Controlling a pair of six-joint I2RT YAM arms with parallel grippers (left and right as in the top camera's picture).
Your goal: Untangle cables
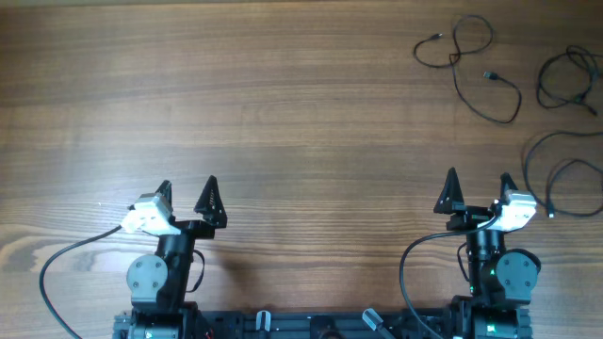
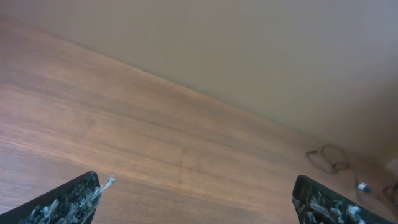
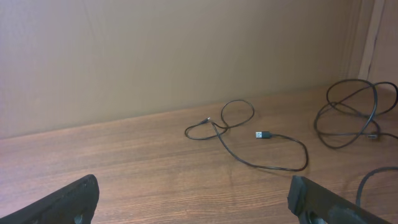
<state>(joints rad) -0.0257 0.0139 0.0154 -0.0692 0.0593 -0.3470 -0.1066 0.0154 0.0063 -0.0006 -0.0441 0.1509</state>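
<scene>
The left gripper [image 1: 187, 185] and the right gripper [image 1: 479, 176] are both open wide and hold nothing. The cables [image 1: 489, 75] lie loose on the bench [image 1: 283, 113], ahead of the right gripper and to its right. One lies near it.

Far-R cables [image 1: 568, 56] partly beyond overhead frame edge

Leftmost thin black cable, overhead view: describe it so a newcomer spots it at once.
On the brown wooden table, look to the far right corner, beyond the right gripper. Of three thin black cables, the leftmost cable lies wholly in view, both plug ends showing; the upper neighbour and the lower neighbour run out of frame.
</scene>
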